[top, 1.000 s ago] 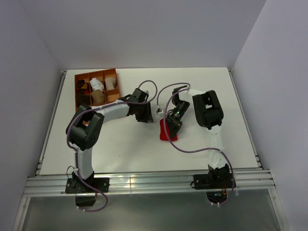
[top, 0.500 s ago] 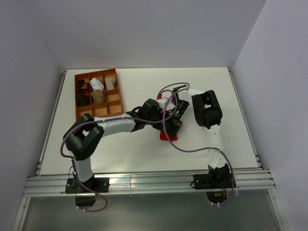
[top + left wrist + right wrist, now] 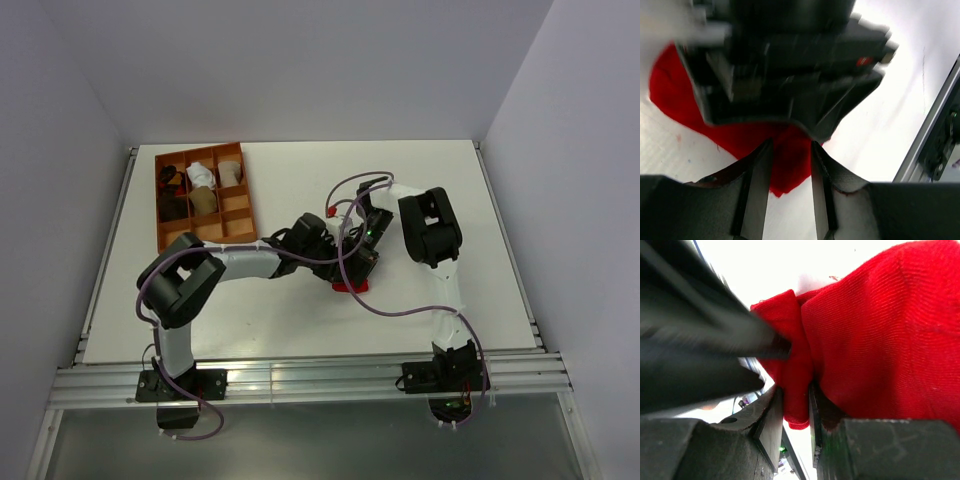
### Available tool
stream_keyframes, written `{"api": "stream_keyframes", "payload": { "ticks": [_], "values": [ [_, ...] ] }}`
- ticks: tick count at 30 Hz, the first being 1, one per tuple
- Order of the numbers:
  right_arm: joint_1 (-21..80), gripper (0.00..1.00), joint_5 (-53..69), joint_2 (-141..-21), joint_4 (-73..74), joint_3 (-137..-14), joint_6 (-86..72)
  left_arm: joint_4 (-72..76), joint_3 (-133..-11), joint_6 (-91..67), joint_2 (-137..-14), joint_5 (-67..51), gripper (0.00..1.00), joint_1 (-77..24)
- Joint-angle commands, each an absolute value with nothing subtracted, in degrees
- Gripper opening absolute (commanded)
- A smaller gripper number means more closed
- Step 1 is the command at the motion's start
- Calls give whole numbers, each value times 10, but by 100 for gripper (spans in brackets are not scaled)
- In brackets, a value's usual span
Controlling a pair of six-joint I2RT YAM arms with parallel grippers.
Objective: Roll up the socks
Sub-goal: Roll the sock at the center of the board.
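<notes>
Red sock (image 3: 865,340), bright and fine-ribbed, sat bunched and folded at mid-table (image 3: 430,180) under both wrists. Right gripper (image 3: 796,407) pinched a fold of it tight. Left gripper (image 3: 791,150) stood parted, the sock's tip between its fingers.

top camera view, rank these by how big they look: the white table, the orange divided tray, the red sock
1. white table
2. orange divided tray
3. red sock; only part of it shows, so its full size is unsure
</notes>
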State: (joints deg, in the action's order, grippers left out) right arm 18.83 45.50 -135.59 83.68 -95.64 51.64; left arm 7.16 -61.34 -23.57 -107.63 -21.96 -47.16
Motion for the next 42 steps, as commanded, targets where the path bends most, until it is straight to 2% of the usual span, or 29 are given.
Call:
{"api": "stream_keyframes", "payload": {
  "ticks": [1, 11, 14, 18, 21, 22, 27, 33, 39, 42],
  "values": [
    [184, 24, 388, -1375, 825, -964, 530, 104, -590, -225, -1065, -257, 41, -459],
    [183, 24, 387, -1375, 822, -964, 524, 86, -599, -213, -1087, -284, 43, -444],
    [183, 25, 387, -1370, 811, -961, 519, 69, -620, -220, -1107, -272, 38, -444],
    [183, 29, 383, -1348, 778, -940, 494, 37, -638, -230, -1134, -251, 17, -449],
    [183, 38, 379, -1327, 742, -924, 472, 8, -648, -240, -1146, -228, 0, -458],
    [183, 44, 381, -1320, 736, -919, 469, 2, -646, -244, -1148, -225, 0, -461],
    [176, 58, 393, -1251, 671, -889, 428, -40, -648, -257, -1158, -191, 0, -471],
    [142, 68, 402, -1155, 565, -831, 355, -72, -653, -264, -1158, -171, 0, -470],
    [79, 67, 446, -1076, 518, -773, 339, -76, -660, -283, -1166, -184, 0, -463],
    [49, 63, 433, -1012, 477, -711, 373, -77, -663, -302, -1177, -214, 0, -447]
  ]
}}
